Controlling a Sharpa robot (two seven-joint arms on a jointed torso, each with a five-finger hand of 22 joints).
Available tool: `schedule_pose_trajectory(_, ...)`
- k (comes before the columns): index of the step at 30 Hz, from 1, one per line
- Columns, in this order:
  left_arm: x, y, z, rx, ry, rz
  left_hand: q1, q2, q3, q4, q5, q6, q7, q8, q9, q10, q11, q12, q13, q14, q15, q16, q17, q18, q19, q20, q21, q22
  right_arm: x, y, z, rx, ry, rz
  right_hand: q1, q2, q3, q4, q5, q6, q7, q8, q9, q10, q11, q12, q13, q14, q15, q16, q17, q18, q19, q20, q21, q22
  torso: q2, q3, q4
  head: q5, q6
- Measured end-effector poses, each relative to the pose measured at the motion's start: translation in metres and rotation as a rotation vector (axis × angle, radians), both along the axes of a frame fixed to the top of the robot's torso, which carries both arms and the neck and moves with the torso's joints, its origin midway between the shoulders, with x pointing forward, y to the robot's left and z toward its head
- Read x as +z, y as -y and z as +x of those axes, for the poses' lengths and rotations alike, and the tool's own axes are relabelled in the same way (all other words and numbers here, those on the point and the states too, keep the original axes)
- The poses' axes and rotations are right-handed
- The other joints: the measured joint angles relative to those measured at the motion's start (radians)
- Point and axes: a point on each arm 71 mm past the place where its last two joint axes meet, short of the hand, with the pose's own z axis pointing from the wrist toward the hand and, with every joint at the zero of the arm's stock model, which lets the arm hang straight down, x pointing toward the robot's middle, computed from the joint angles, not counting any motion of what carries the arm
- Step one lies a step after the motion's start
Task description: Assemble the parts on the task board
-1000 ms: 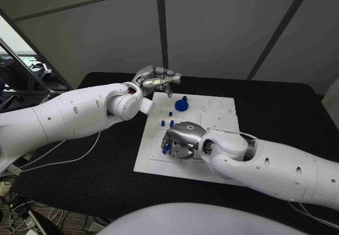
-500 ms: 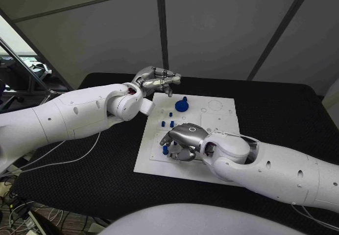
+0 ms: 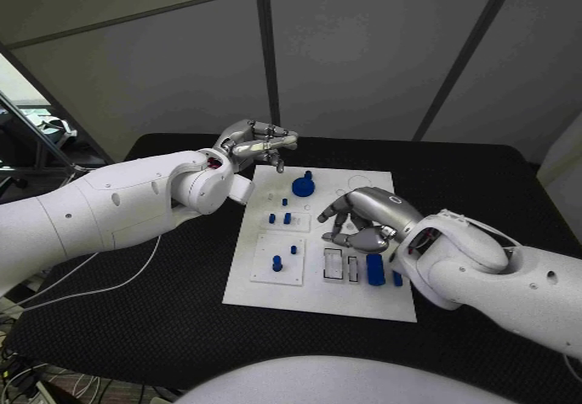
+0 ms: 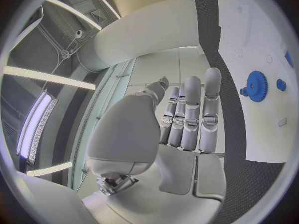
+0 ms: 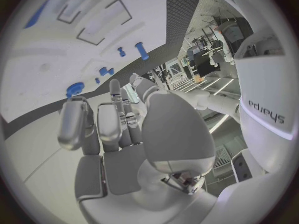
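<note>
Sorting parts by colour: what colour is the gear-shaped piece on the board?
Blue; the gear-shaped piece shows best in the left wrist view.

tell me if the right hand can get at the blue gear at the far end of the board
Probably yes. The right hand hovers over the board with nothing in its fingers, and the blue gear stands uncovered just beyond it. The left hand is off the board's far corner, not over the gear.
</note>
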Motion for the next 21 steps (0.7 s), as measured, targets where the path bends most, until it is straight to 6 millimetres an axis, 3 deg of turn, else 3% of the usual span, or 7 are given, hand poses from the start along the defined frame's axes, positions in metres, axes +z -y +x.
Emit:
schedule_pose_trajectory(3, 0.0, -0.001, 0.0, 0.001, 0.0, 0.001, 0.0, 0.0, 0.0, 0.0, 0.0, 0.0, 0.0, 0.0, 0.0, 0.0, 0.0, 0.0, 0.0, 0.0, 0.0, 0.0, 0.0, 0.001, 0.0, 0.0, 0.0, 0.0, 0.004, 0.024, 0.003, -0.082, -0.056, 0.008, -0.015, -0.003, -0.038, 0.011, 0.031, 0.03, -0.03, 0.028, 0.01, 0.104, -0.035, 0.155, 0.136, 0.001, -0.029, 0.033, 0.053, -0.004, 0.006, -0.024, 0.064, 0.0, -0.002, 0.0, -0.0021, -0.016, 0.005)
schedule_pose_trajectory(5, 0.0, -0.002, -0.001, 0.003, 0.0, 0.002, 0.0, 0.0, 0.0, 0.0, 0.0, 0.0, 0.0, 0.0, 0.0, 0.0, 0.0, 0.0, 0.0, 0.0, 0.0, 0.0, 0.0, 0.068, 0.0, 0.0, 0.0, 0.0, 0.005, 0.04, 0.004, -0.143, -0.103, 0.005, -0.052, 0.002, -0.078, 0.04, 0.054, 0.05, -0.042, 0.049, 0.021, 0.137, -0.046, 0.404, 0.411, 0.0, -0.039, 0.058, 0.091, -0.016, 0.004, -0.038, 0.097, 0.0, -0.003, 0.0, -0.0043, -0.029, 0.009)
schedule_pose_trajectory(10, -0.001, -0.005, -0.001, 0.011, 0.001, 0.004, 0.0, 0.0, 0.0, 0.0, 0.0, 0.0, 0.0, 0.0, 0.0, 0.0, 0.0, 0.0, 0.0, 0.0, 0.0, 0.0, 0.0, 0.067, 0.0, 0.0, 0.0, 0.0, 0.005, 0.075, 0.001, -0.286, -0.214, -0.018, -0.08, 0.015, -0.196, 0.101, 0.137, 0.046, -0.047, 0.107, 0.065, 0.147, -0.049, 0.873, 0.948, 0.0, -0.042, 0.116, 0.193, -0.032, 0.004, -0.044, 0.156, 0.0, -0.006, -0.0008, -0.0129, -0.061, 0.016)
schedule_pose_trajectory(14, -0.001, -0.005, -0.001, 0.013, 0.001, 0.001, 0.0, 0.0, 0.0, 0.0, 0.0, 0.0, 0.0, 0.0, 0.0, 0.0, 0.0, 0.0, 0.0, 0.0, 0.0, 0.0, 0.0, -0.009, 0.0, 0.0, 0.0, 0.0, 0.002, 0.085, -0.003, -0.352, -0.265, -0.036, -0.088, 0.024, -0.256, 0.142, 0.154, 0.02, -0.05, 0.142, 0.094, 0.149, -0.047, 1.001, 1.106, 0.0, -0.042, 0.145, 0.248, -0.032, 0.004, -0.044, 0.187, 0.0, -0.008, -0.0008, -0.0186, -0.08, 0.019)
schedule_pose_trajectory(17, -0.001, -0.004, -0.001, 0.014, 0.001, -0.001, 0.0, 0.0, 0.0, 0.0, 0.0, 0.0, 0.0, 0.0, 0.0, 0.0, 0.0, 0.0, 0.0, 0.0, 0.0, 0.0, 0.0, -0.008, 0.0, 0.0, 0.0, 0.0, -0.004, 0.089, -0.007, -0.385, -0.296, -0.055, -0.086, 0.029, -0.286, 0.172, 0.171, 0.008, -0.051, 0.165, 0.112, 0.161, -0.045, 1.044, 1.164, 0.0, -0.042, 0.156, 0.274, -0.041, 0.004, -0.044, 0.213, 0.0, -0.009, -0.0005, -0.0224, -0.089, 0.017)
schedule_pose_trajectory(19, -0.001, -0.004, -0.001, 0.014, 0.001, -0.002, 0.0, 0.0, 0.0, 0.0, 0.0, 0.0, 0.0, 0.0, 0.0, 0.0, 0.0, 0.0, 0.0, 0.0, 0.0, 0.0, 0.0, 0.069, 0.0, 0.0, 0.0, 0.0, -0.011, 0.09, -0.01, -0.404, -0.32, -0.076, -0.079, 0.036, -0.307, 0.184, 0.172, 0.0, -0.052, 0.178, 0.123, 0.161, -0.045, 1.058, 1.177, 0.0, -0.042, 0.164, 0.286, -0.048, 0.004, -0.044, 0.227, 0.0, -0.009, -0.0004, -0.0237, -0.093, 0.016)
schedule_pose_trajectory(21, -0.001, -0.004, -0.001, 0.014, 0.0, -0.003, 0.0, 0.0, 0.0, 0.0, 0.0, 0.0, 0.0, 0.0, 0.0, 0.0, 0.0, 0.0, 0.0, 0.0, 0.0, 0.0, 0.0, 0.068, 0.0, 0.0, 0.0, 0.0, -0.017, 0.09, -0.013, -0.417, -0.341, -0.098, -0.079, 0.036, -0.32, 0.198, 0.172, 0.0, -0.052, 0.188, 0.131, 0.165, -0.049, 1.062, 1.179, 0.0, -0.042, 0.169, 0.291, -0.048, 0.004, -0.044, 0.238, 0.0, -0.009, -0.0006, -0.0243, -0.096, 0.014)
